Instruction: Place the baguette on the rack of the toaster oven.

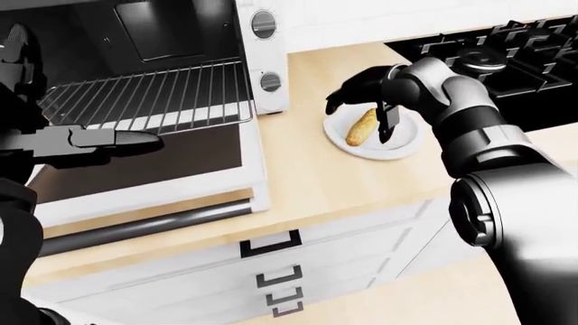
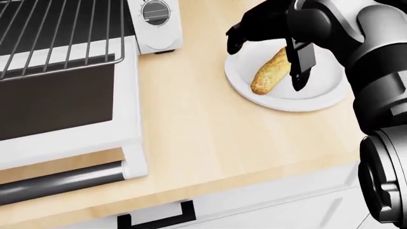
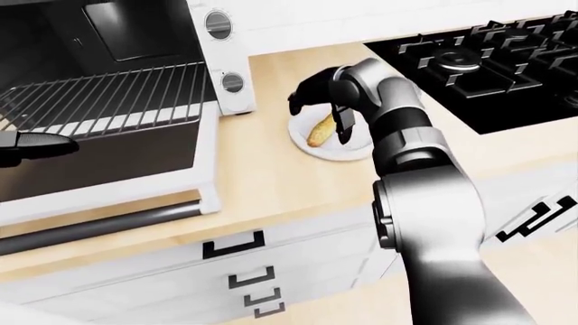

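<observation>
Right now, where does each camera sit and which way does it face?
Head view: on the head, looking steeply down at the golden-brown baguette on the round white plate; right hand shows.
Left-eye view: head, shallower; open white toaster oven; both arms.
Right-eye view: same, offset; black stovetop.
All share the baguette.

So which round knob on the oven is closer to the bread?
The lower knob; it sits nearer the baguette on the plate, below the upper knob.
</observation>
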